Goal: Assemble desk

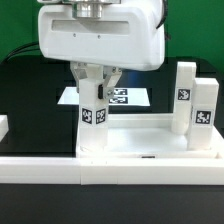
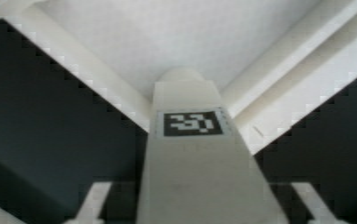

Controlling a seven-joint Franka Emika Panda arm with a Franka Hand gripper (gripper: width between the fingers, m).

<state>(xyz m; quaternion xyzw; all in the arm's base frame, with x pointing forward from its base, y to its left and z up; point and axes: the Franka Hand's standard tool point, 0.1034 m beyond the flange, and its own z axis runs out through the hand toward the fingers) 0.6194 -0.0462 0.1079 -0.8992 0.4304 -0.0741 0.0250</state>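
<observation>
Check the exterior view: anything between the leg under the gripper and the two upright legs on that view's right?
Nothing; only the tabletop's bare floor lies between the gripped leg and the two legs, per the exterior view.

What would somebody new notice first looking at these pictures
The big white gripper fills the middle of the exterior view, shut on a white square plastic leg with a black-and-white tag standing upright at a corner of the white rimmed tray-like plastic tabletop. Two more tagged white legs stand at the tabletop's far end, on the exterior view's right. Behind, the flat marker board lies on the black table.
</observation>
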